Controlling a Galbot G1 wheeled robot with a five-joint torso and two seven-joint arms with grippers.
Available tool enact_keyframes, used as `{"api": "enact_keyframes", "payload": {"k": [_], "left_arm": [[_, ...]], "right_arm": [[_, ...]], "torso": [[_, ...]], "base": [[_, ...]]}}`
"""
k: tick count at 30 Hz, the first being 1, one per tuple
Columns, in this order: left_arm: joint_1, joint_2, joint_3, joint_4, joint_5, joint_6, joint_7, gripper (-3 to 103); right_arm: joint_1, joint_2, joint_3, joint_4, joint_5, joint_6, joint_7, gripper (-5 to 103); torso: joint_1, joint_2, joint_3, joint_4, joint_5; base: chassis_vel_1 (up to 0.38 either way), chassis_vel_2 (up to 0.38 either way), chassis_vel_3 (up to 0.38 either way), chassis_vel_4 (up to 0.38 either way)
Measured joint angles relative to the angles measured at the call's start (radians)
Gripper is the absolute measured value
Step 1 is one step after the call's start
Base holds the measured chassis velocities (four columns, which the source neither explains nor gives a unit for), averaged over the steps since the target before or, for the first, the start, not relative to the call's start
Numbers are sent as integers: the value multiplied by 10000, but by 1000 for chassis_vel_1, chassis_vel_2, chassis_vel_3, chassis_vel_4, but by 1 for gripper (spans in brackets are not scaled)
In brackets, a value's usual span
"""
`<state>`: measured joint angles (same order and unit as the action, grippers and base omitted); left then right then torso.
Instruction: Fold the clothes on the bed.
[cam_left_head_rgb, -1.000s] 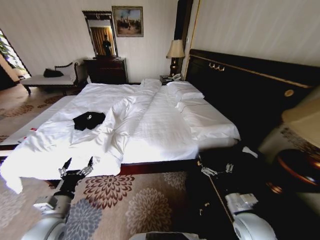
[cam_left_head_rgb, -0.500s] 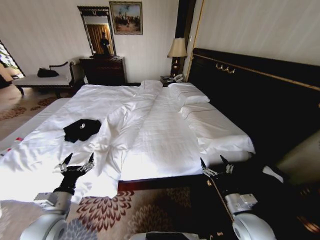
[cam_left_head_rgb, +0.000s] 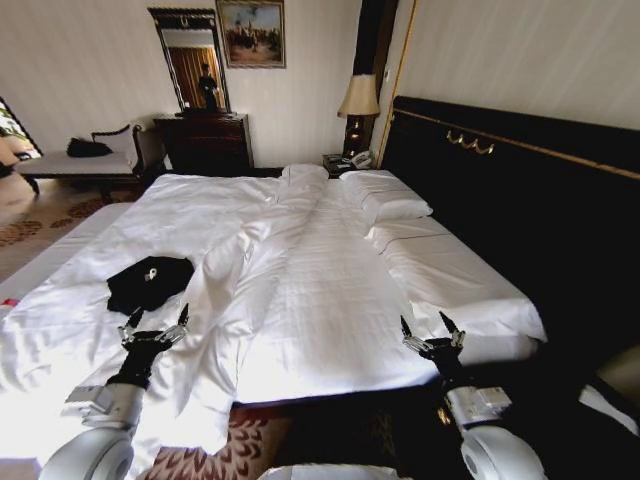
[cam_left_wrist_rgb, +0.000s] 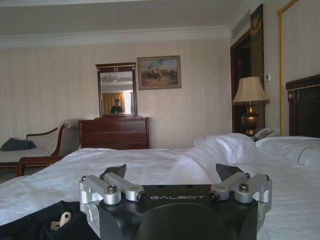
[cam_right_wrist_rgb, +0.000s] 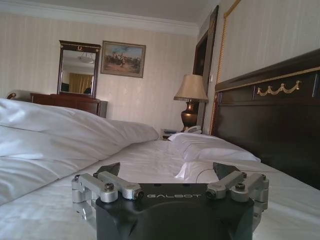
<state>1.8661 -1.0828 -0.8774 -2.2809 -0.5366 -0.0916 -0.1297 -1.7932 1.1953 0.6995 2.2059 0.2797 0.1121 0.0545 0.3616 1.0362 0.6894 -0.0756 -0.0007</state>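
Black T-shirt (cam_left_head_rgb: 150, 283) crumpled on the bed's (cam_left_head_rgb: 330, 300) left side (white duvet beneath) | left gripper (cam_left_head_rgb: 155, 320) spread wide, just short of it | right gripper (cam_left_head_rgb: 432, 329) spread wide, over mattress edge

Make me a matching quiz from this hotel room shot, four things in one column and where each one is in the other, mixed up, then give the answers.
Things:
1. black T-shirt
2. left gripper
3. right gripper
4. table lamp

Places:
A. open, over the near edge of the bed on the headboard side
B. beside the headboard, at the far wall
C. crumpled on the white duvet, just beyond a gripper
D. open, over the duvet just short of the shirt

Pairs: 1-C, 2-D, 3-A, 4-B
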Motion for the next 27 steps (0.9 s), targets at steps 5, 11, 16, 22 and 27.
{"api": "enact_keyframes", "payload": {"k": [5, 11, 16, 22, 27], "left_arm": [[8, -23, 19, 30, 0, -8, 13, 100], [84, -71, 55, 63, 12, -42, 49, 100], [107, -93, 62, 85, 18, -57, 61, 100], [131, -131, 73, 96, 18, -73, 71, 100], [153, -146, 73, 96, 21, -78, 75, 100]], "right_arm": [[7, 6, 1, 1, -15, 0, 63, 100], [28, 63, -30, 0, -1, 11, 143, 100], [25, 84, -41, -8, 0, 27, 163, 100], [29, 92, -53, -14, -7, 39, 180, 100], [27, 105, -63, -13, -9, 40, 181, 100]], "torso": [[6, -2, 2, 0, 3], [3, -3, 1, 0, 2], [-8, 3, -4, -1, 3], [-6, 3, -1, 0, 1], [1, -1, 1, 1, 0]], "base": [[-170, 173, 164, -153], [-19, 87, 28, -69], [126, 35, -88, -63], [197, 153, -165, -152], [207, 252, -217, -256]]}}
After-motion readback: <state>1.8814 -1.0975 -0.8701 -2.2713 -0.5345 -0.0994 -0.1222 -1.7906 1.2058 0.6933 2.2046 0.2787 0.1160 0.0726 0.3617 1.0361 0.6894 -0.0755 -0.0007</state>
